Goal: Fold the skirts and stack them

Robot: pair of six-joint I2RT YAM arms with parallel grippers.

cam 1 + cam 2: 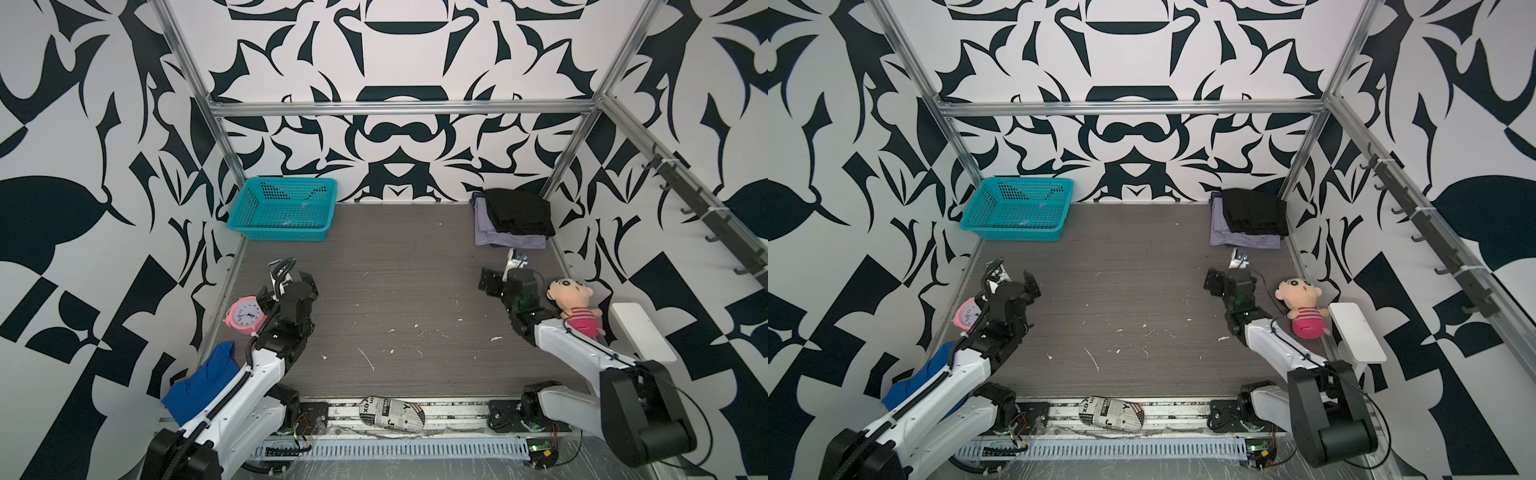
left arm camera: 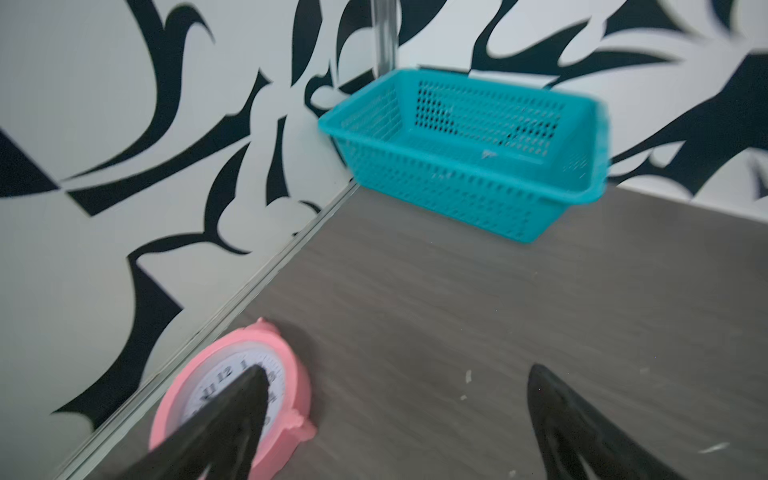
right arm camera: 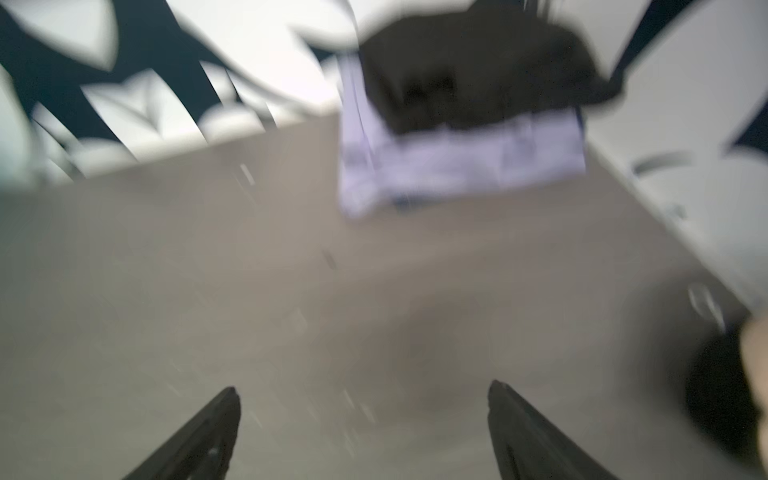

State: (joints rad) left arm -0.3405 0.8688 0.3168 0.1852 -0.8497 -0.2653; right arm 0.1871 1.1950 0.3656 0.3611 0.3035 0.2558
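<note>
The left fingers [image 2: 232, 415] and right fingers [image 3: 199, 436] are wide apart and empty, and the black skirt [image 1: 519, 212] sits crooked on the lavender skirt [image 1: 498, 241] in the desk's [image 1: 395, 291] far corner, where a bump could slide it off.

Grey table [image 1: 395, 291]: teal basket [image 1: 282, 235] far-left corner, skirt stack [image 1: 513, 220] far-right, pink clock [image 1: 244, 316] left, doll [image 1: 575, 305] right.
</note>
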